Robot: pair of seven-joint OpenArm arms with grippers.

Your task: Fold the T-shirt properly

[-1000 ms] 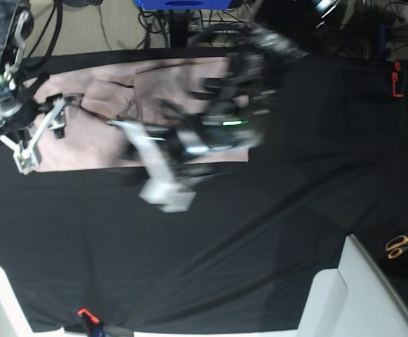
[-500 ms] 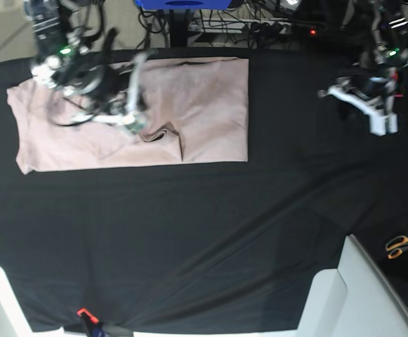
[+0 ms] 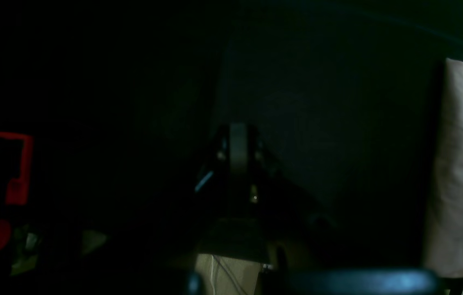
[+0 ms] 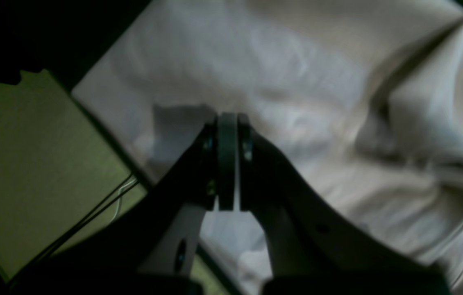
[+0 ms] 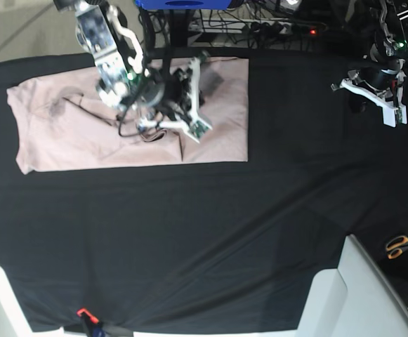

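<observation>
While spread as a long band across the upper left of the base view on the black tablecloth (image 5: 211, 232), the pale pink cotton T-shirt (image 5: 63, 140) shows a pucker near centre. Flatten first. Right gripper (image 5: 195, 98): above that pucker, jaws pressed together, no cloth pinched. Left gripper (image 5: 393, 112): upper right, clear of fabric, closed and empty. Open both before regrasping edges.
</observation>
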